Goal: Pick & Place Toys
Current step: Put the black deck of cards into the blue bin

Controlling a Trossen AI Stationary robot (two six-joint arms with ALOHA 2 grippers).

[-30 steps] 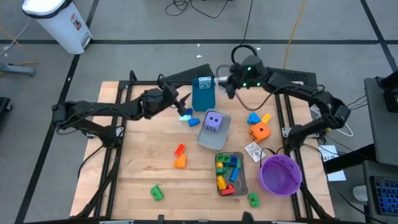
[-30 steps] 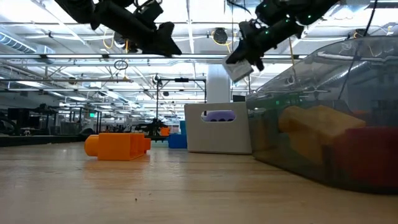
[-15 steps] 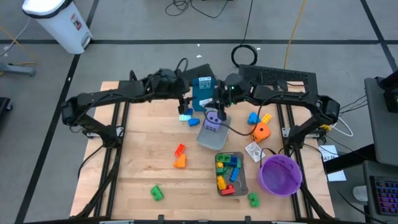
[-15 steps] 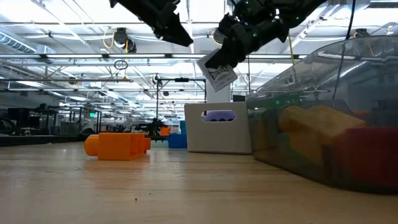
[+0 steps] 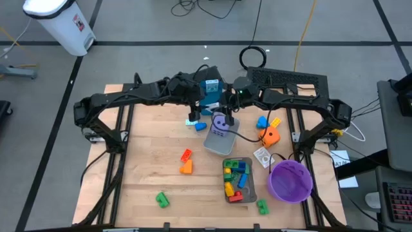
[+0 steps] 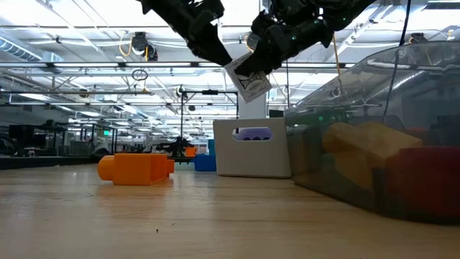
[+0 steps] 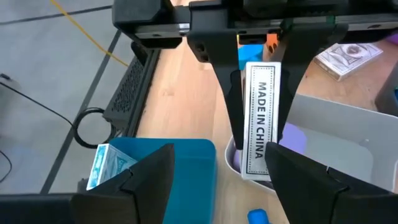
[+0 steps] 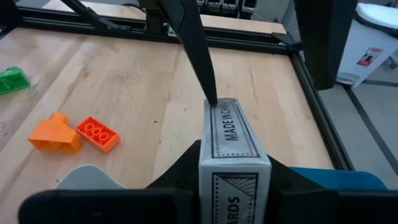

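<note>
Above the table, right end effector (image 8: 233,180) grips card box (image 8: 231,146)

A pale wooden table (image 5: 141,167) with a smooth, matt grain carried glossy plastic bricks (image 5: 185,162) and a translucent purple bowl (image 5: 291,181) – also plastic, by its sheen. The printed card box (image 8: 233,149) looked like coated cardboard, lightly glossy, pinched by the right gripper (image 8: 231,163) in matt black plastic or metal. Smooth grey trays (image 5: 222,140) sat beside a satin blue box (image 7: 163,168) – material unclear.
</note>
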